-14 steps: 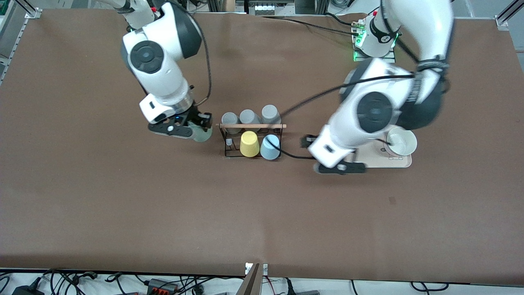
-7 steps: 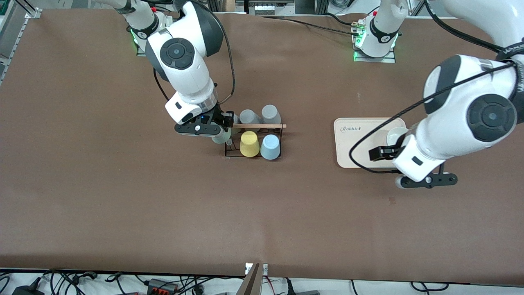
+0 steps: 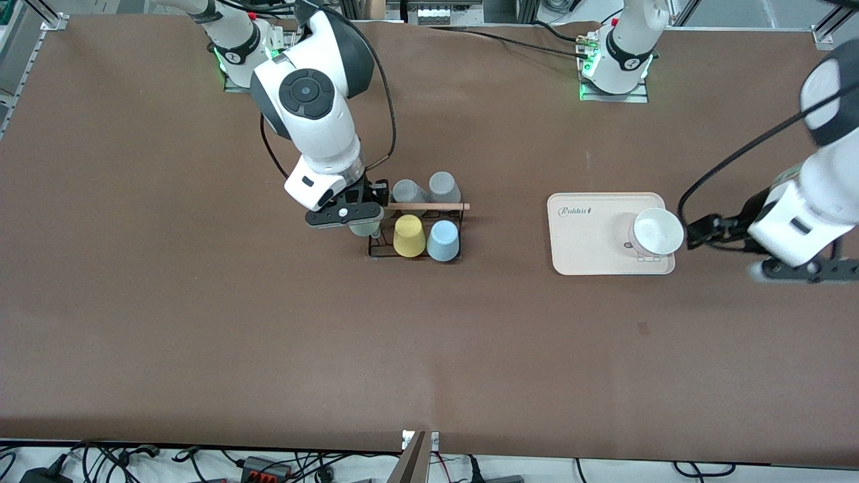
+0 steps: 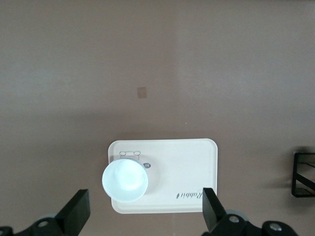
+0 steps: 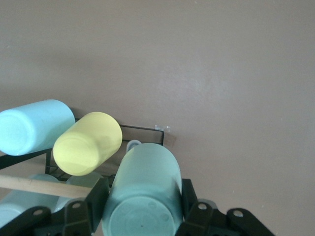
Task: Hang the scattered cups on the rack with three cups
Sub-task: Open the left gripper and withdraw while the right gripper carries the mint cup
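Mint cup (image 5: 142, 194) clamped upside down in right pincer (image 3: 343, 215), over the rack (image 3: 415, 231) at its right-arm end, just beside yellow cup (image 3: 409, 235). Blue cup (image 3: 443, 240) on the rack past the yellow one; grey cups (image 3: 427, 189) in the rack's other row. Left pincer (image 4: 145, 216) spread wide, empty, up above tray (image 3: 590, 248) with white cup (image 3: 658, 231) under it.

The right gripper (image 3: 366, 225) is clamped at the rack's 9 o'clock end; the left gripper (image 3: 798, 268) is held wide apart.
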`<state>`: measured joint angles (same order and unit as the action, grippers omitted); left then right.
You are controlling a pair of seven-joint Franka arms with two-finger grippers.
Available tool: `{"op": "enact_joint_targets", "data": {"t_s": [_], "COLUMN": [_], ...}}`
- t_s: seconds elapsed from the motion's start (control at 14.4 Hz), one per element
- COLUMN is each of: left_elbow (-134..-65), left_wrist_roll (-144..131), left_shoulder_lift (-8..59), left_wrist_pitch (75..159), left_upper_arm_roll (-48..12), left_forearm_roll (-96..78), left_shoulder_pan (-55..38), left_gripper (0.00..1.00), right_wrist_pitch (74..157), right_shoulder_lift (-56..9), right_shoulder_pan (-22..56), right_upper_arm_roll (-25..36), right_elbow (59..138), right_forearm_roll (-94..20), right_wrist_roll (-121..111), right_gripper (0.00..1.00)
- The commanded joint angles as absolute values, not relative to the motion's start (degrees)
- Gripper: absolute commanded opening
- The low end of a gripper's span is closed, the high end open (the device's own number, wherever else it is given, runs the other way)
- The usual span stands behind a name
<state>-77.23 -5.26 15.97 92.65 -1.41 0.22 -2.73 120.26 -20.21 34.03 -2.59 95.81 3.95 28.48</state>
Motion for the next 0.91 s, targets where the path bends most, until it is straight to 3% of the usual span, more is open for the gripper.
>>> {"op": "enact_joint_targets", "data": {"t_s": [0.0, 0.42, 0.84], "left_elbow": [-86.64, -90.96, -91.05], "left_wrist_roll": [-3.96, -3.96, -3.87], "left_shoulder_lift": [7.4, 4.84, 3.52], "left_wrist_pitch": [94.48, 94.22, 94.39], "left_upper_arm_roll": [-1.58, -1.41, -1.58], "left_forearm_roll": [-0.27, 0.62, 0.35], "left_shoulder_pan": [-2.11, -1.32, 1.05], "left_gripper": [1.0, 1.0, 1.0], "right_wrist_pitch": [120.76, 120.41, 120.94], "right_shoulder_lift": [-21.88, -22.06, -23.9], "right_shoulder_pan": [35.24, 34.54, 34.45], "right_upper_arm_roll": [-2.29, -2.11, -1.93], "right_elbow": [94.66, 91.5, 90.79], "right_forearm_roll": [5.89, 5.36, 5.36], "right_wrist_roll": [27.33, 26.89, 28.21], "right_gripper": [0.02, 0.02, 0.02]}}
